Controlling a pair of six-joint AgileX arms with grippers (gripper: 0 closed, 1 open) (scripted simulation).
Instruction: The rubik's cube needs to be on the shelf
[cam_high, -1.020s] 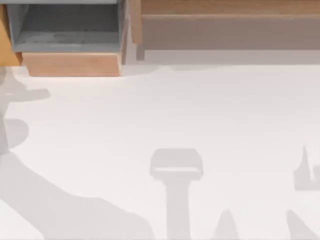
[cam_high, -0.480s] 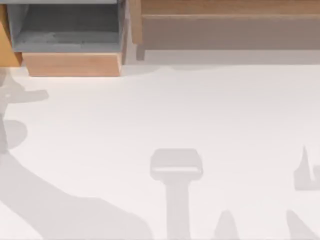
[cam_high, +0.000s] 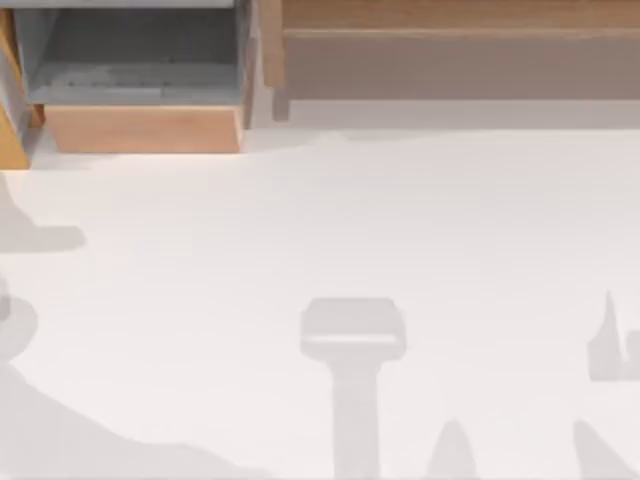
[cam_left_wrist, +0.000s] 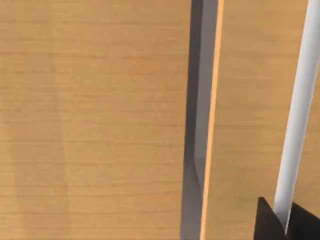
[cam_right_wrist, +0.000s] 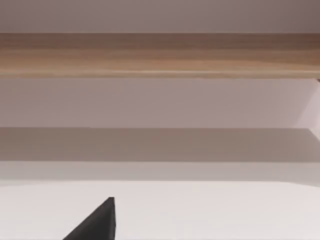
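The rubik's cube is out of view. The shelf (cam_high: 450, 18) is a long light-wood board with a grey-brown shadowed space beneath it along the back right of the table, with a wooden side post (cam_high: 272, 55) at its left end. The right wrist view faces the shelf (cam_right_wrist: 160, 55) edge-on from the table, and a dark part of my right gripper (cam_right_wrist: 100, 220) juts in at the frame's edge. A dark corner of my left gripper (cam_left_wrist: 285, 222) shows close against light wood panels (cam_left_wrist: 100, 120) split by a grey gap (cam_left_wrist: 197, 100).
A boxy grey-lined compartment (cam_high: 140, 60) with a light wood front (cam_high: 140, 128) stands at the back left, beside an orange wood panel (cam_high: 12, 120). Arm shadows lie on the white table (cam_high: 320, 220) at the left and along the front.
The arm shadow on the table's left has slid toward the front-left corner. The orange panel at the left edge now reaches lower. The right side is unchanged.
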